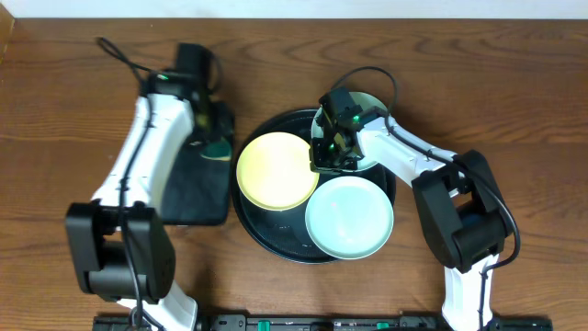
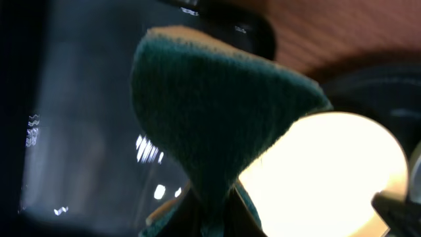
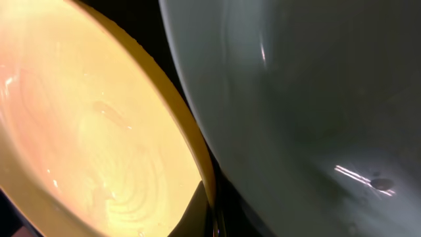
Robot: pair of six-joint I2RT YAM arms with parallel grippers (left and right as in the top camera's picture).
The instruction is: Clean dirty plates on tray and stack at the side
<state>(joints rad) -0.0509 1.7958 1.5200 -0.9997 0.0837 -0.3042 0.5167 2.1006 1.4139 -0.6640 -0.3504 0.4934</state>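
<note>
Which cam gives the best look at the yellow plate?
Overhead: the whole yellow plate shows, lying on the round tray. Left wrist catches a glaring part behind the sponge; right wrist only a close slice with its rim.

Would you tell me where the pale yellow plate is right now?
Overhead, the pale yellow plate lies on the left part of the round black tray, with the right pincer at its right edge and a mint plate lower right.
</note>
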